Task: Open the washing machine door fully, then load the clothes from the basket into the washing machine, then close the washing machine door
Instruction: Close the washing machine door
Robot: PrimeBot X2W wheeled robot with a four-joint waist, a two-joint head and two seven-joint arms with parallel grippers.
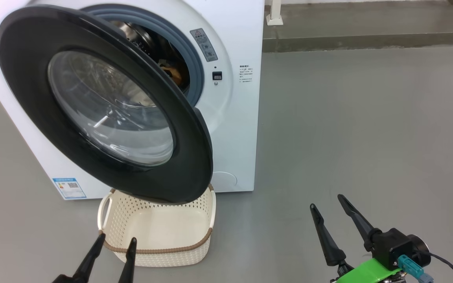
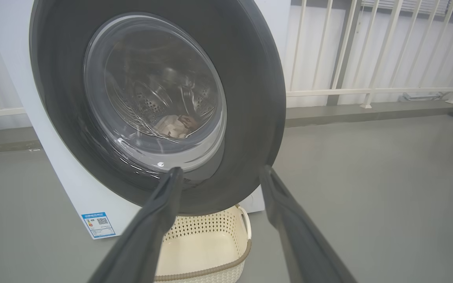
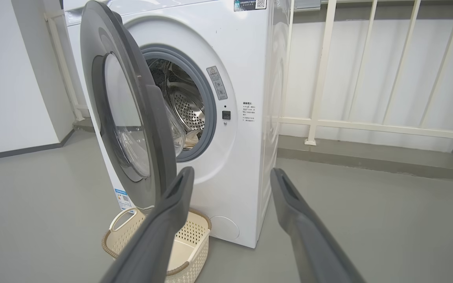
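The left gripper (image 1: 116,239) at 7 o'clock and the right gripper (image 1: 326,202) at 5 o'clock both gaped wide, holding nothing, while the washing machine door (image 1: 26,78) hung ajar at 10 o'clock over the empty basket (image 1: 171,257), clothes (image 1: 175,76) inside the washing machine (image 1: 234,118).

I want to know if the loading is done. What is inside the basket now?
The basket shows a bare cream floor with nothing on it. The door hides its back part. Some clothes lie inside the washer.
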